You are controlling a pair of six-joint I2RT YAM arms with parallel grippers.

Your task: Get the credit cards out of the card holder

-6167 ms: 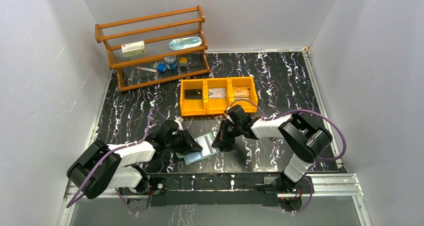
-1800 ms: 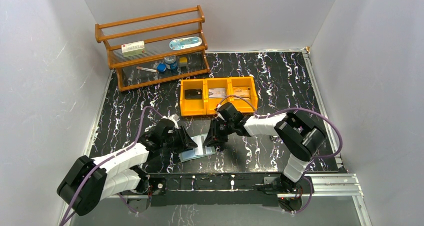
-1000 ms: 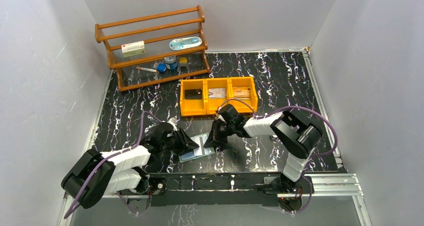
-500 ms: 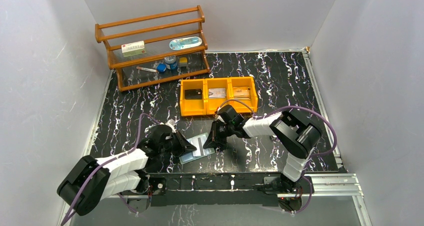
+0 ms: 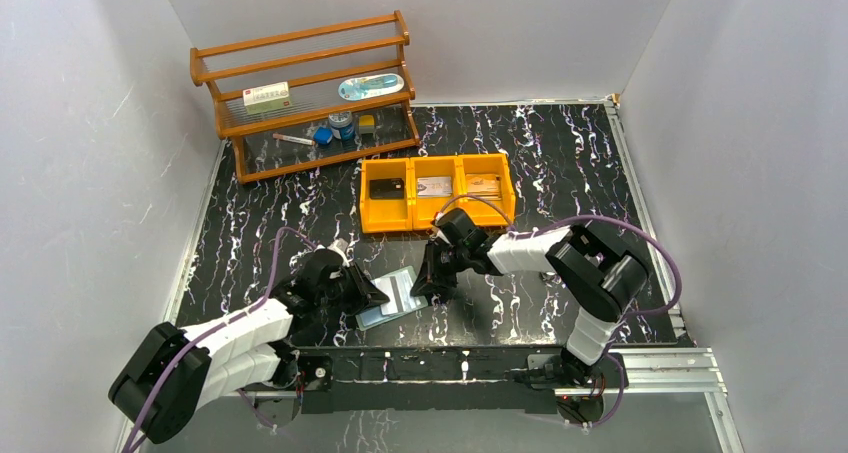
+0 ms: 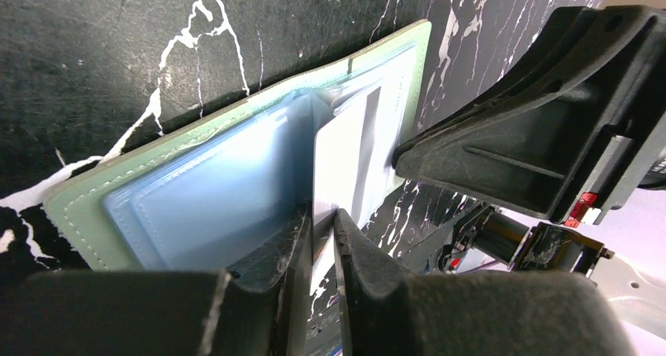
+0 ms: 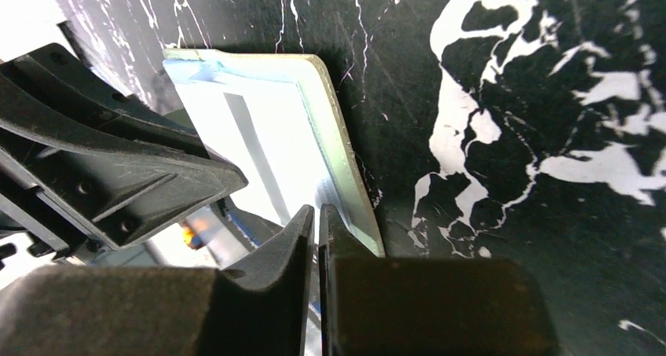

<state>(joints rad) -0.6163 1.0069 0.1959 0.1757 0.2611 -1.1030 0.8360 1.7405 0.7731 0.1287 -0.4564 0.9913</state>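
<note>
The card holder [image 5: 385, 313], a pale teal-green pouch with bluish clear pockets, lies flat on the table between both arms. In the left wrist view the card holder [image 6: 196, 207] has a silvery-white credit card [image 6: 339, 155] standing on edge, partly out of its pocket. My left gripper [image 6: 320, 218] is slightly open around that card. From the other side, my right gripper [image 7: 316, 214] is shut on the edge of the card holder [image 7: 259, 128]. In the top view the left gripper [image 5: 377, 295] and right gripper [image 5: 424, 283] almost meet over the holder.
An orange three-compartment bin [image 5: 437, 216] stands behind the grippers, with a dark item [image 5: 388, 187] and two cards [image 5: 434, 186] [image 5: 483, 185] in its compartments. A wooden shelf [image 5: 310, 93] with small items is at the back left. Grey walls close in both sides.
My left gripper is slightly open around the card and the card has tipped up out of the pocket. The left arm has shifted a little; the right gripper has stayed on the holder.
</note>
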